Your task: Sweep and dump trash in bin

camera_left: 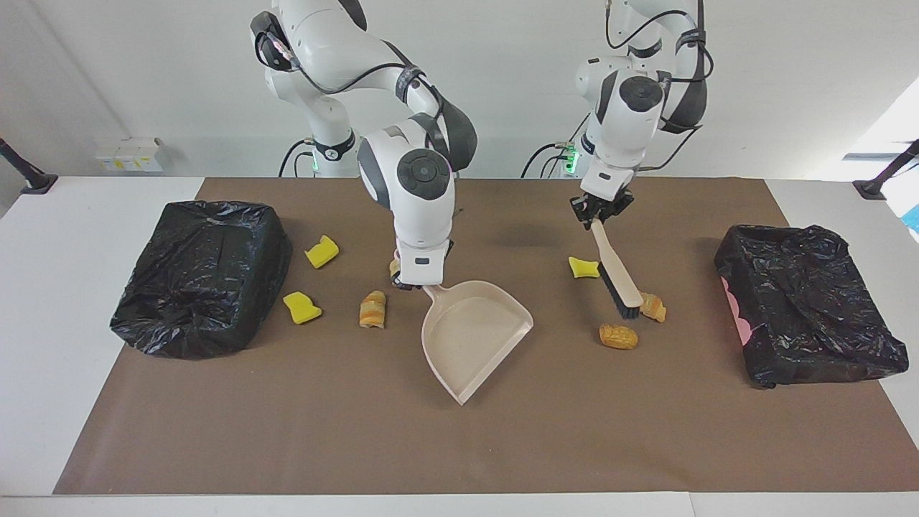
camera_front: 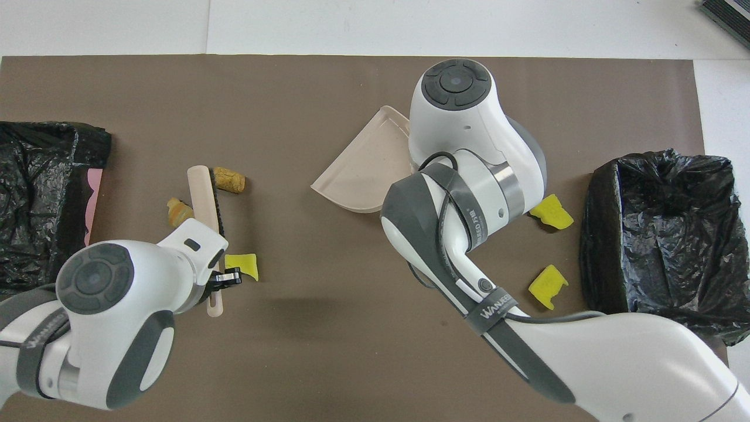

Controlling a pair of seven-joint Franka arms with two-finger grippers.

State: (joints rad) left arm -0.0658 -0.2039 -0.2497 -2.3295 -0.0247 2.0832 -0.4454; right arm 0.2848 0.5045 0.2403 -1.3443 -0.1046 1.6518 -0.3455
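**A:** What lies closest to the robots?

**B:** A bright yellow sponge chunk (camera_left: pixel 322 251) near the right arm's end of the brown paper mat (camera_left: pixel 287 431). A second yellow sponge chunk (camera_left: pixel 584 268) lies toward the left arm's end. A pale bread bit (camera_left: pixel 393 268) is half hidden by the right arm's hand.

**A:** And the grippers?

**B:** The left gripper (camera_left: pixel 600 210) is clenched on the handle of a cream hand brush with black bristles (camera_left: pixel 617 276), above the second sponge chunk. The brush slants down away from the robots. The right gripper (camera_left: pixel 418 286) is raised beside the pale bread bit, grasping the handle of a beige plastic dustpan (camera_left: pixel 474 337).

**A:** Farther out?

**B:** A third yellow sponge chunk (camera_left: pixel 301 307) and a striped golden pastry roll (camera_left: pixel 372 309) lie toward the right arm's end. The brush's bristle end is just beside a flaky orange pastry bit (camera_left: pixel 653 306). I cannot tell if they touch. Farther still is a round golden bread bit (camera_left: pixel 618 336).

**A:** The dustpan?

**B:** Mid-table, it reaches farthest out, mouth angled toward the left arm's end, with no trash in it. I cannot tell whether it rests on the mat.

**A:** Bins?

**B:** One black-bagged bin (camera_left: pixel 201 276) at the right arm's end and another bag-lined bin (camera_left: pixel 811 312) at the left arm's end.
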